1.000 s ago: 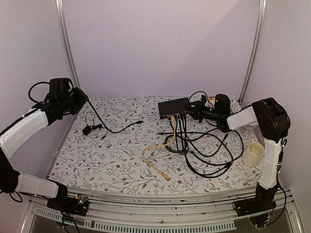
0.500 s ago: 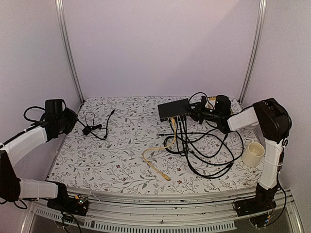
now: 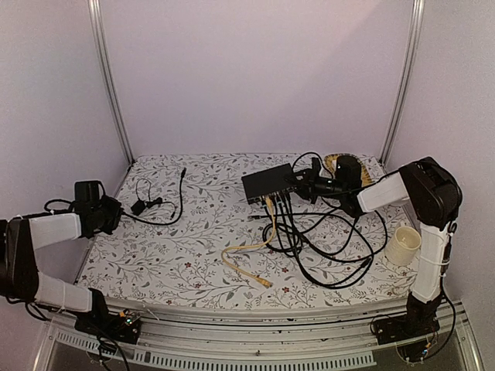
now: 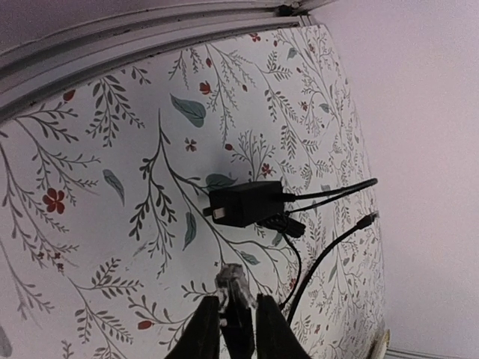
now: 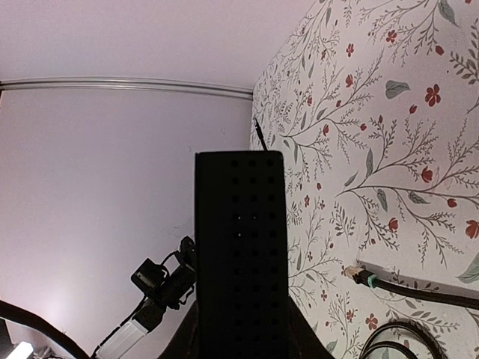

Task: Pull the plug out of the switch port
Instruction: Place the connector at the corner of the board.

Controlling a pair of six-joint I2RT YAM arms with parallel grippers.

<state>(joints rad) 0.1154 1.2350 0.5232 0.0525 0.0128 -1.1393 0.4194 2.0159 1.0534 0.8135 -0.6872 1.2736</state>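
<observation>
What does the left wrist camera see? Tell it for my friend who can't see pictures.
A clear cable plug sits between the two dark fingers of the left gripper, above a flowery tablecloth. Beyond it lies a small black power adapter with thin black cables trailing to the right.

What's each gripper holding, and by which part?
Right gripper clamps the flat black network switch by one short end; left gripper is letting go of a clear-tipped cable plug at its black base.
</observation>
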